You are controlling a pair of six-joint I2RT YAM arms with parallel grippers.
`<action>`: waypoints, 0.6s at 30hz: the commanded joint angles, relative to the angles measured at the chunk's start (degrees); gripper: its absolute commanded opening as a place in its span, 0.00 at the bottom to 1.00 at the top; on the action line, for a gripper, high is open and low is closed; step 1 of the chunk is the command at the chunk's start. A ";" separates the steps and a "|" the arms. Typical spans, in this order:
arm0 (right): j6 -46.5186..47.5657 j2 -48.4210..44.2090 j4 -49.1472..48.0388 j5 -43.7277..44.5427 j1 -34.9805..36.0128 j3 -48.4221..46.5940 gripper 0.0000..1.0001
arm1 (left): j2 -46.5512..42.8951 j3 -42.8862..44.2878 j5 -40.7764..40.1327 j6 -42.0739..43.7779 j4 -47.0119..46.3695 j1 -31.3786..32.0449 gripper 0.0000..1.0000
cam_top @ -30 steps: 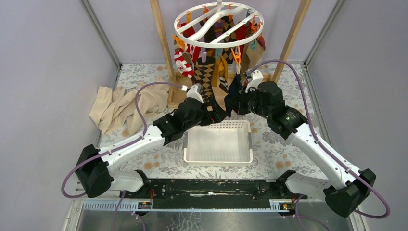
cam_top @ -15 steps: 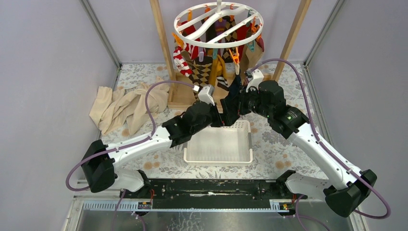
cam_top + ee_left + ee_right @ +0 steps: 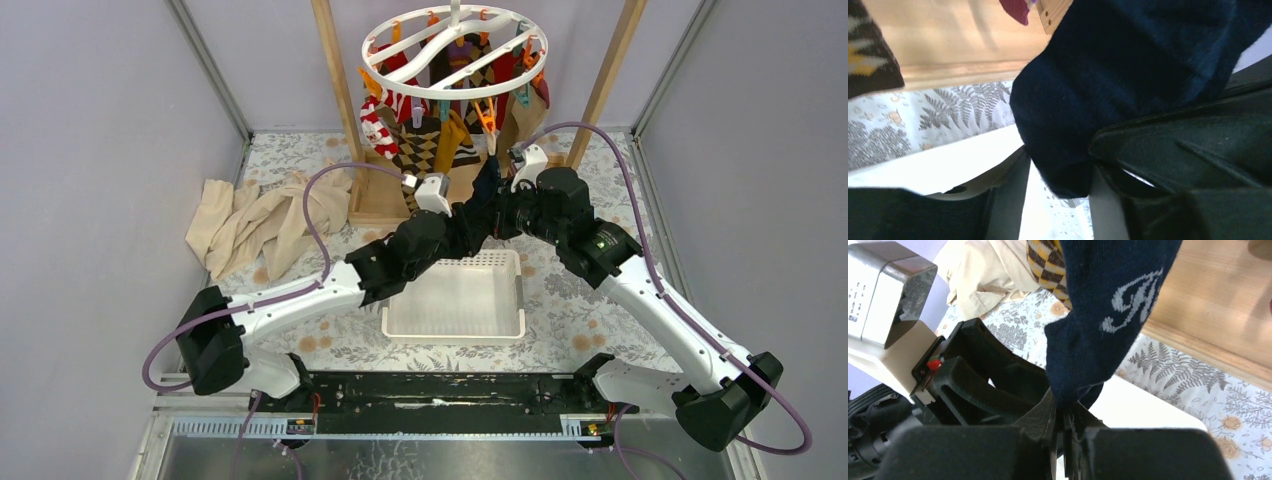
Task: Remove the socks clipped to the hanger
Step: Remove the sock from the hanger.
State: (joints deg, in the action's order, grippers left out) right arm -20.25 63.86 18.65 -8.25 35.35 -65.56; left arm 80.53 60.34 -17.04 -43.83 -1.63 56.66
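The left hand [image 3: 1055, 192] sets its fingers either side of the navy sock [image 3: 1108, 315] at its lower end; whether they pinch it I cannot tell. The right hand [image 3: 1064, 425] is clenched on that same end, holding the sock taut beneath its orange clip [image 3: 487, 117] on the hanger [image 3: 455, 92] above the desk's far edge, probably so a tug frees it over the white basket [image 3: 455, 330].

Plain, pale lilac-grey walls [image 3: 90, 150] close in the left, back and right sides, joined by metal corner strips [image 3: 210, 70]. The table cover [image 3: 560, 325] is printed with ferns and flowers. At the back, two wooden posts [image 3: 335, 90] rise from a wooden base board [image 3: 375, 205]. A crumpled beige cloth [image 3: 250, 220] lies on the left. The light is soft and even.
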 commanded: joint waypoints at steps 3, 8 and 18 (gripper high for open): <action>-0.22 -0.49 -0.63 -1.23 0.35 -1.69 0.07 | 2.19 4.36 -3.46 3.84 -1.55 0.75 0.34; -0.19 -0.48 -0.73 -1.04 0.35 -1.20 0.07 | 2.95 5.81 -3.99 4.79 -0.26 1.31 0.09; 0.87 -1.45 2.67 4.53 0.42 -2.21 0.62 | 2.08 6.31 -6.47 4.92 4.05 2.92 0.00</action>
State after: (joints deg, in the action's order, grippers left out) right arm -20.16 63.81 19.07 -5.56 35.14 -65.56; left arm 83.02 64.79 -20.49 -39.88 2.24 58.89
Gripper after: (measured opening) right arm 0.548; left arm 0.036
